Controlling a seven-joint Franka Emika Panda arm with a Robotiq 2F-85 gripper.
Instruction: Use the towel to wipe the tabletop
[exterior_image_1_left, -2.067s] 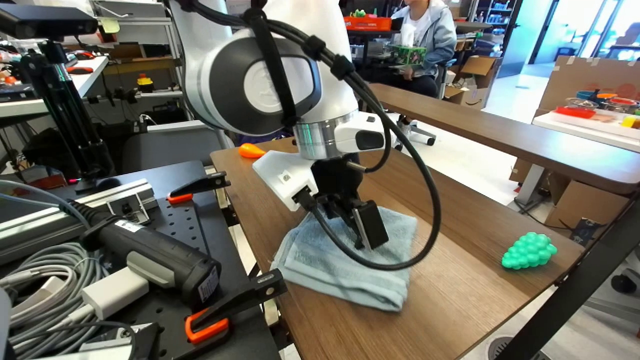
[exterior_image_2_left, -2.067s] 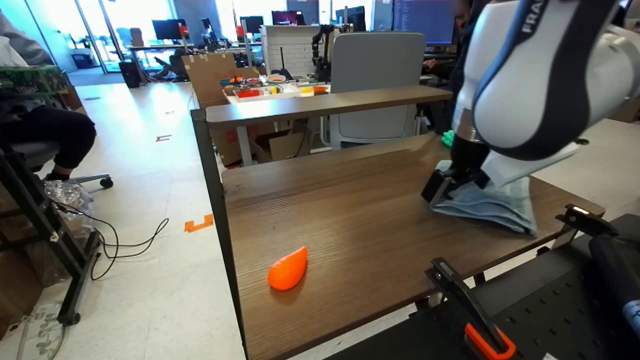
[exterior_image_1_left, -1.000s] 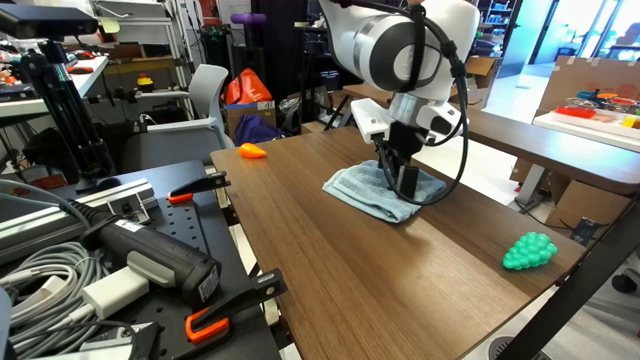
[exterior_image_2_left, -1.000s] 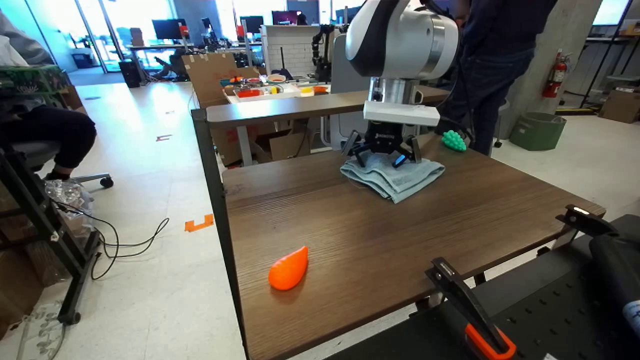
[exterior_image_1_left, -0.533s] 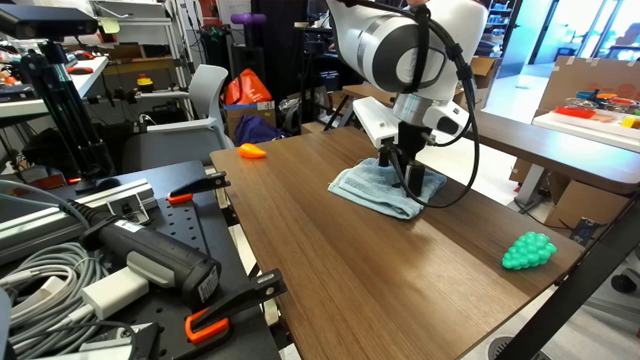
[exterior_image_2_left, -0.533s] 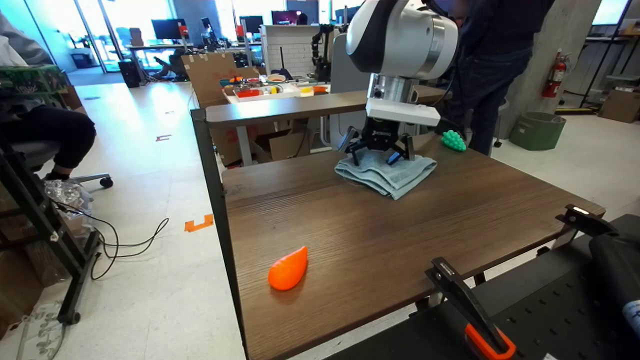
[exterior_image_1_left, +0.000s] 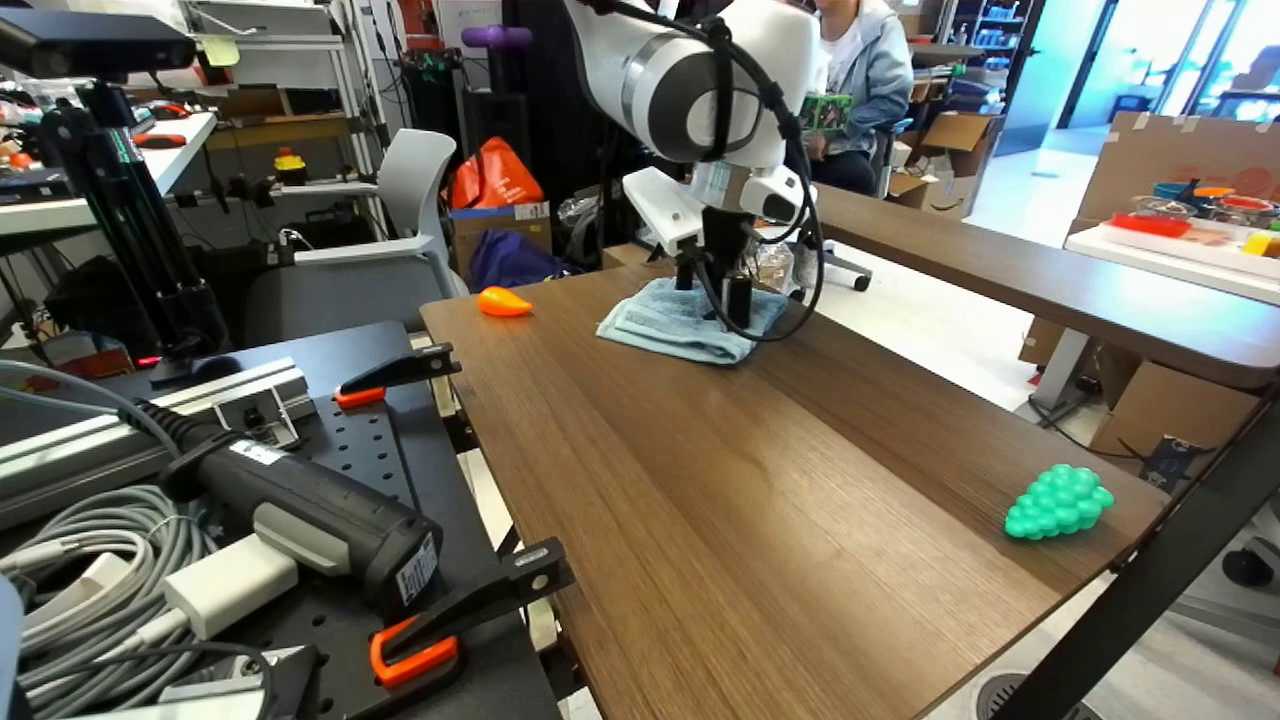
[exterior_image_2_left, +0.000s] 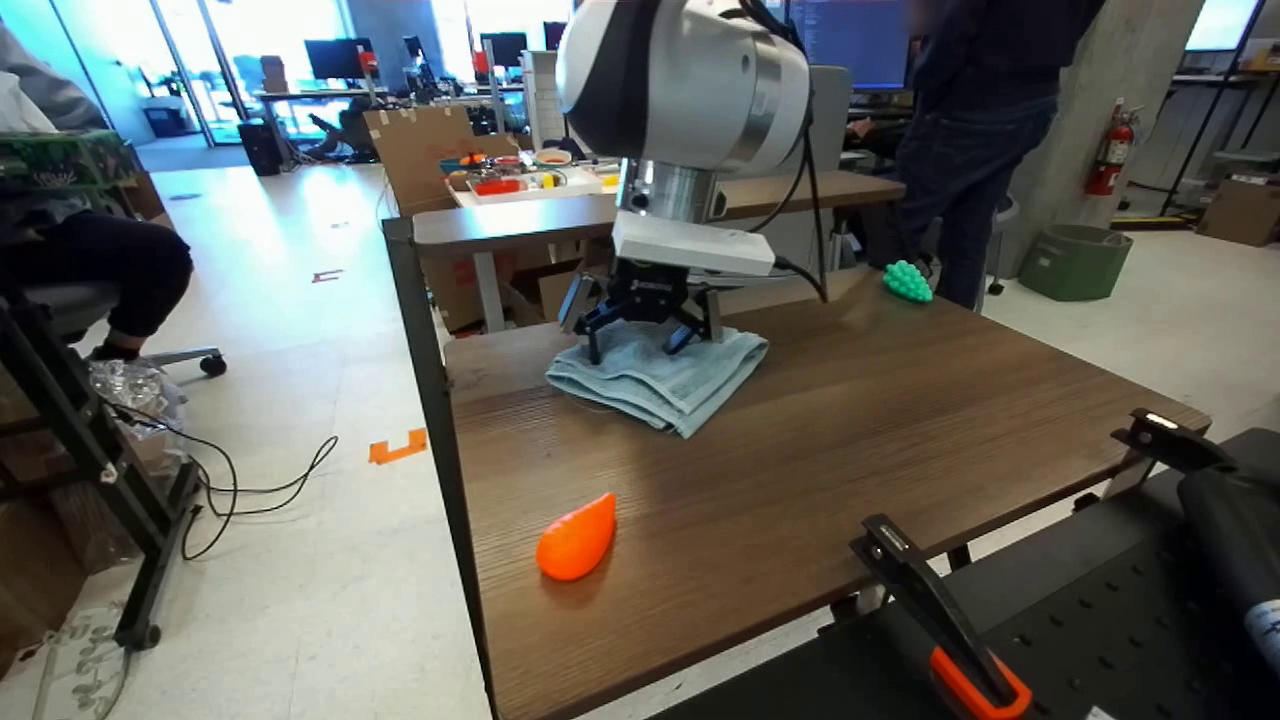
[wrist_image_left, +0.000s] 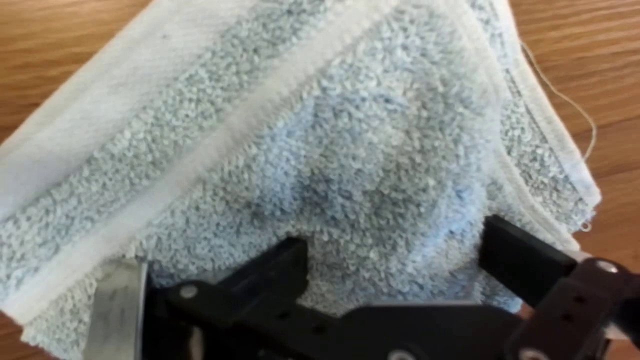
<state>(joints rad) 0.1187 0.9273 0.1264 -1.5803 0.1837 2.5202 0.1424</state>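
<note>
The towel, a folded pale blue-grey cloth, lies flat on the dark brown tabletop, near its far edge in that exterior view. The towel and tabletop also show in another exterior view. My gripper points down onto the towel, its black fingers spread apart and touching the cloth; it also shows beyond the cable. In the wrist view the gripper has a wide gap between its fingertips, with the towel spread beneath them. Wood shows around the cloth.
An orange toy and a green bumpy toy lie on the tabletop, towards opposite ends. A raised wooden shelf runs along the far side. Black clamps grip the near edge beside a black cart. A dark post stands at one end.
My gripper and the towel have slid together across the tabletop, away from the clamped edge, then along towards the orange toy's end. The fingers stay apart. Both toys have stayed put.
</note>
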